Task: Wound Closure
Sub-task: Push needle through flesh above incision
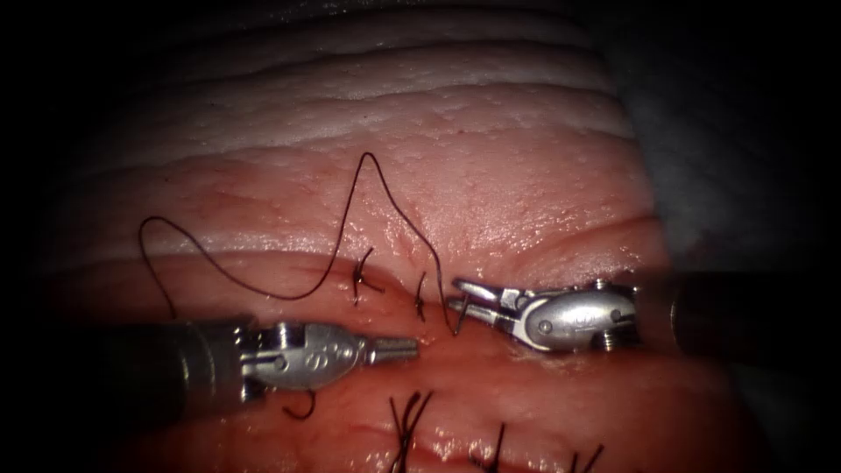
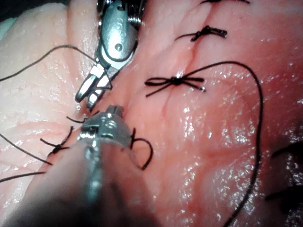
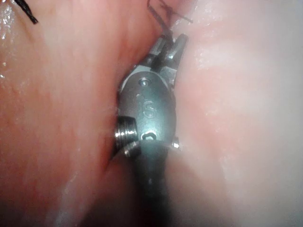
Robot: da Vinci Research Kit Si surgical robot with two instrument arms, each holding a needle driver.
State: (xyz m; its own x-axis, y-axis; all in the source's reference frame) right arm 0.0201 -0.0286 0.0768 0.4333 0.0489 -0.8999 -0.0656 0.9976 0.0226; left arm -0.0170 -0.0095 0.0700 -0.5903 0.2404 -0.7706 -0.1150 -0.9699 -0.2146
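The tissue [image 1: 491, 193] lay beneath me, its cut [image 1: 394, 289] partly stitched. My right tool [image 1: 469, 300] had jaws parted around the thread [image 1: 350, 201] beside a knot [image 1: 420, 302], apparently to grasp it. My left tool [image 1: 399, 349] waited closed and empty; I couldn't locate the needle.

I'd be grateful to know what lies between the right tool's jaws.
The right tool has its jaws open around a strand of thread beside a knot. The needle's whereabouts can't be told.

Dull grey surface [image 1: 710, 123] at the far right, dimly lit
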